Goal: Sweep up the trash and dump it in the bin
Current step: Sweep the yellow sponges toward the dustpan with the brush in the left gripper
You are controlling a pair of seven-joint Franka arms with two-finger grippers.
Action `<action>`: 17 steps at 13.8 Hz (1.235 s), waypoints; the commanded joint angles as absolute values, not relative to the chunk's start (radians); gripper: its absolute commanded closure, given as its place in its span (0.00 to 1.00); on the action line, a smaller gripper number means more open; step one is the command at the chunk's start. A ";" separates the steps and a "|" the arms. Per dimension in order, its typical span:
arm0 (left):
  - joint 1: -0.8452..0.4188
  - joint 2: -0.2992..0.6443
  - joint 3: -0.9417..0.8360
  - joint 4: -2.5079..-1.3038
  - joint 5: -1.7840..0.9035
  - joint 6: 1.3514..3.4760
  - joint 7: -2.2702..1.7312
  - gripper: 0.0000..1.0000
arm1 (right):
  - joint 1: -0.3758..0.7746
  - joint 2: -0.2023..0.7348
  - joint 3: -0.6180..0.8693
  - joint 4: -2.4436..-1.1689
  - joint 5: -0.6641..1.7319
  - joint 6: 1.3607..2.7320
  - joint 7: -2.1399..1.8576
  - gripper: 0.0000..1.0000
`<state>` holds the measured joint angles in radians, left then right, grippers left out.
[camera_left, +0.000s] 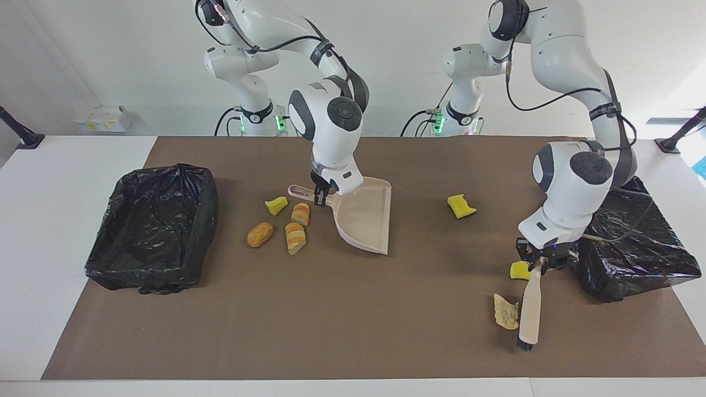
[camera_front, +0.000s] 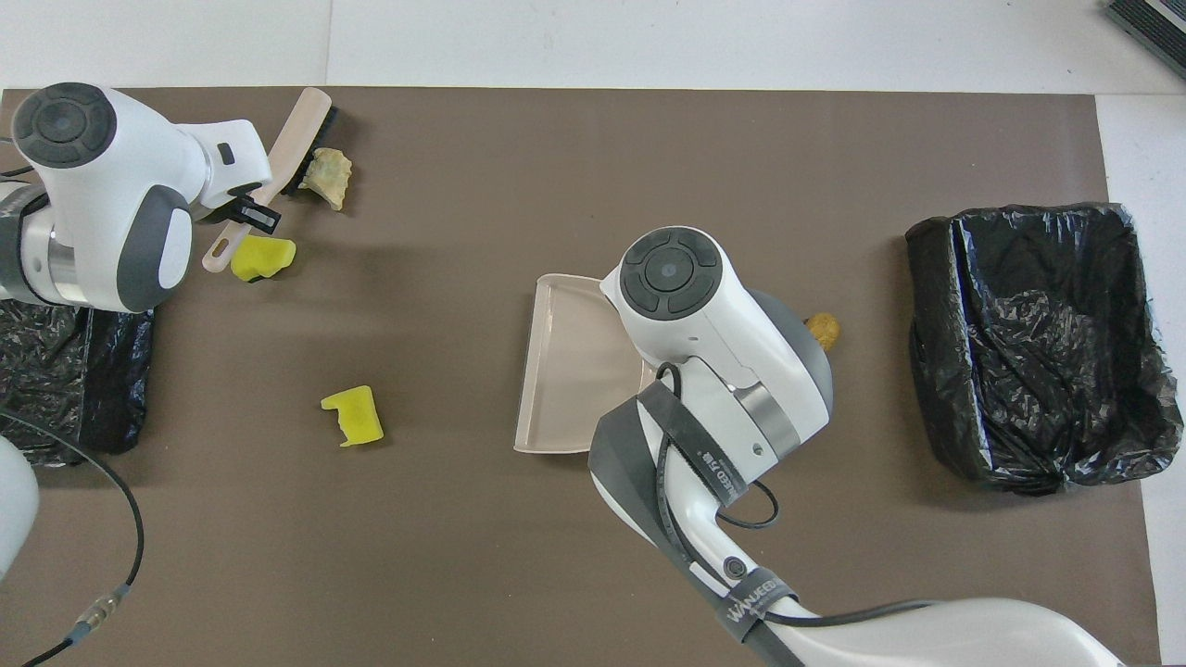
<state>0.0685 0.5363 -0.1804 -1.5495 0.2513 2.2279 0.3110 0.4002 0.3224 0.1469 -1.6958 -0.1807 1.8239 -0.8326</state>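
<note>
My right gripper point(camera_left: 319, 196) is shut on the handle of the beige dustpan point(camera_left: 365, 221), whose mouth faces the left arm's end. Beside the handle lie a yellow wedge point(camera_left: 276, 205), two bread slices point(camera_left: 300, 214) and an orange-brown lump point(camera_left: 259, 234). My left gripper point(camera_left: 538, 264) is shut on the brush point(camera_left: 531, 311), which slants down beside the pale flaky piece point(camera_left: 506, 312). A yellow bit point(camera_left: 518, 270) lies right by this gripper. Another yellow wedge point(camera_left: 461, 205) sits in mid-table. A black-lined bin point(camera_left: 626, 237) stands next to the left gripper.
A second black-lined bin point(camera_left: 151, 226) stands at the right arm's end of the brown mat point(camera_left: 331, 331). In the overhead view the right arm covers most of the trash beside the dustpan point(camera_front: 565, 371); only the lump point(camera_front: 823, 330) shows.
</note>
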 commanded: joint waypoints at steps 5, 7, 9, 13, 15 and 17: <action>0.012 0.398 -0.181 -1.750 0.385 2.154 0.390 1.00 | 0.416 0.318 0.150 -1.721 -0.172 1.859 -0.790 1.00; -0.008 0.307 -0.183 -1.874 0.387 2.152 0.391 1.00 | 0.416 0.318 0.150 -1.721 -0.172 1.861 -0.788 1.00; -0.038 0.214 -0.184 -1.983 0.385 2.138 0.391 1.00 | 0.416 0.318 0.150 -1.724 -0.172 1.861 -0.784 1.00; -0.129 0.051 -0.187 -2.186 0.382 2.115 0.344 1.00 | 0.416 0.318 0.150 -1.723 -0.172 1.861 -0.784 1.00; -0.138 0.006 -0.189 -2.214 0.373 2.105 0.341 1.00 | 0.416 0.318 0.150 -1.723 -0.172 1.861 -0.784 1.00; -0.118 0.000 -0.181 -2.166 0.318 2.100 0.344 1.00 | 0.416 0.318 0.150 -1.723 -0.172 1.861 -0.782 1.00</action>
<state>-0.1273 0.0439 -0.1987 -2.1662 0.3561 2.1120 0.3399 0.4202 0.3260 0.1469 -1.7062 -0.1807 1.8387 -0.8065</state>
